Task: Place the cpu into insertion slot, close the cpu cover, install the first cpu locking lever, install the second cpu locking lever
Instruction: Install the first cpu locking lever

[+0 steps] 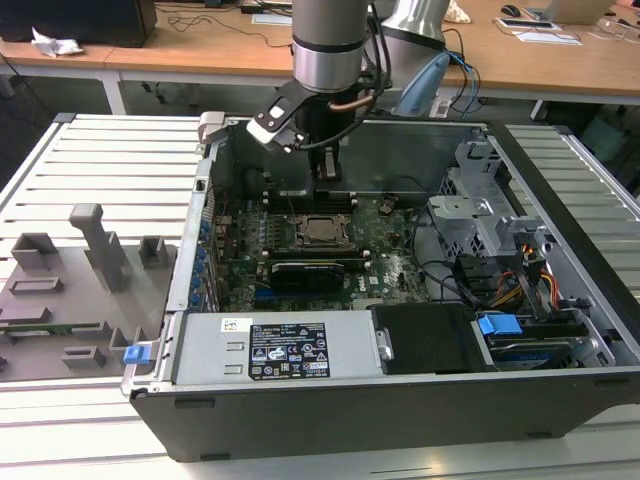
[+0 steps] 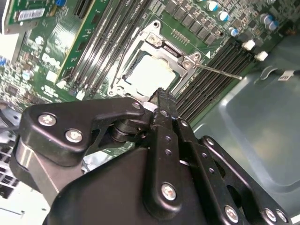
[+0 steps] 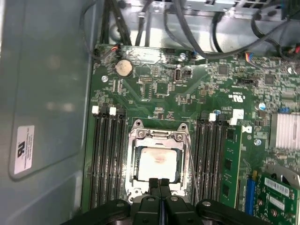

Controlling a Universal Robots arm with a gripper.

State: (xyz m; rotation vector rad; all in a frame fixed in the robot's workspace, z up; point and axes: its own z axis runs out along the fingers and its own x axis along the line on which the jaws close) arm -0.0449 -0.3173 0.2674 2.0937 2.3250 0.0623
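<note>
Evidently the jaws are sitting pinched together, gripping nothing, likely serving as one narrow pusher at the rim of the insertion slot [image 3: 127,164], where one cpu [image 3: 158,161] is lying under one lowered cpu cover [image 3: 159,137]. One locking lever [image 2: 220,71] is sticking out unlatched, and two memory-slot banks [image 3: 110,159] are flanking the socket.

- Smooth silver-grey wrist cylinder [image 1: 325,40] with a dark band at its lower rim.
- Beside the wrist cylinder, a pale blue joint cap [image 1: 420,85].
- Under the wrist cylinder, a copper-coloured cable loop [image 1: 350,100] and a white-faced camera block [image 1: 272,128].
- Matt black gripper [image 3: 159,182] — linkage bars studded with silver screws [image 2: 74,136], slim ribbed fingers [image 2: 164,101].
</note>
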